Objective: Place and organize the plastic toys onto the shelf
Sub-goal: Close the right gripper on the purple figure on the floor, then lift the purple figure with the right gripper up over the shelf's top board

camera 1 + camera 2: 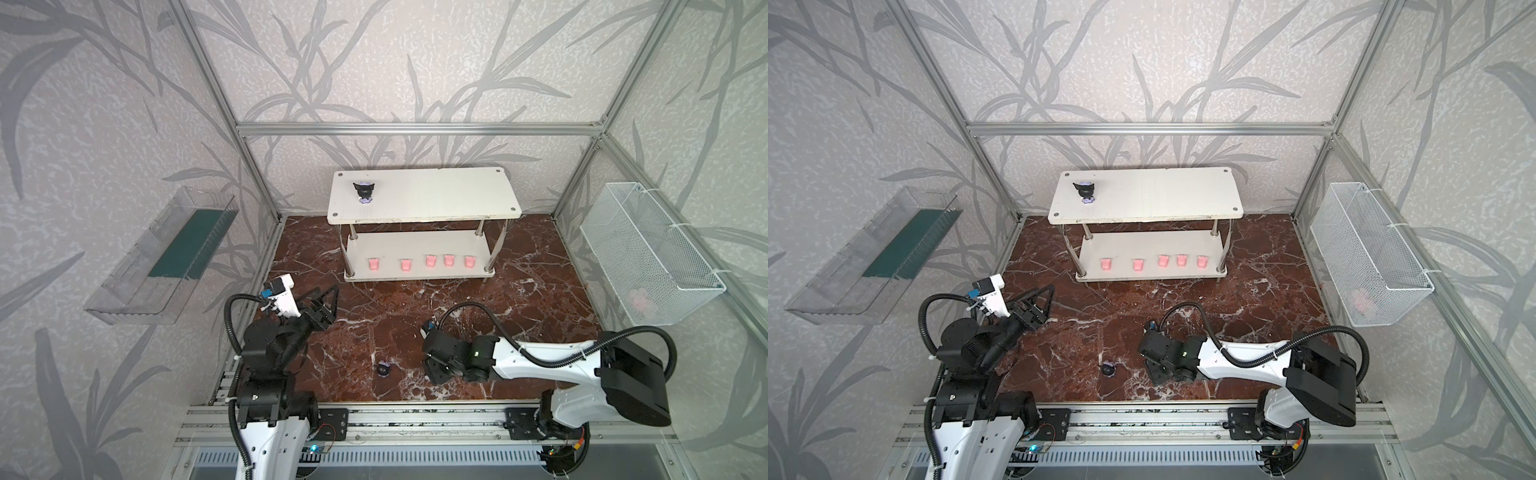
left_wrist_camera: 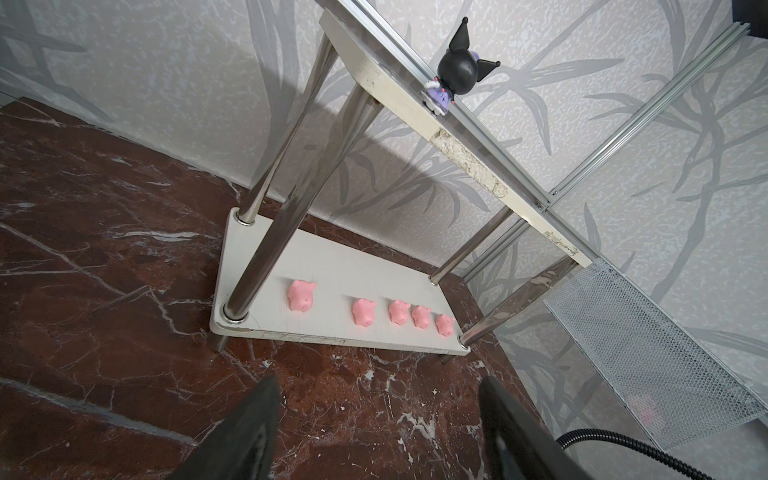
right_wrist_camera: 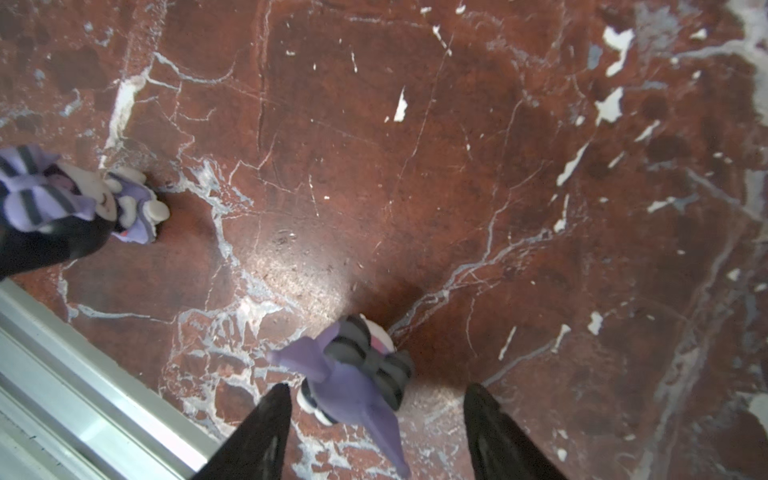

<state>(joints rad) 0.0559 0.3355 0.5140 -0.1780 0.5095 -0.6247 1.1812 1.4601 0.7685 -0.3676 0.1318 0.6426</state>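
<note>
Five pink pigs (image 1: 430,260) are sitting mid-frame on the low board of the shelf (image 1: 415,247). At the wrist view's bottom middle, the right claw (image 3: 376,388) is hanging open around the purple toy (image 3: 357,374). Pinching its slanted ear could be flicking it away.

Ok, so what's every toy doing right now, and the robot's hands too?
Pink piglets: five lined up on the shelf's lower board.
Black figurine: standing on the shelf's top board, left end.
Black-and-lilac figurine: on the marble table, not shelved.
Purple figurine: on the table, not gripped.
Right hand: open, straddling the purple figurine.
Left hand: open, empty.
</note>
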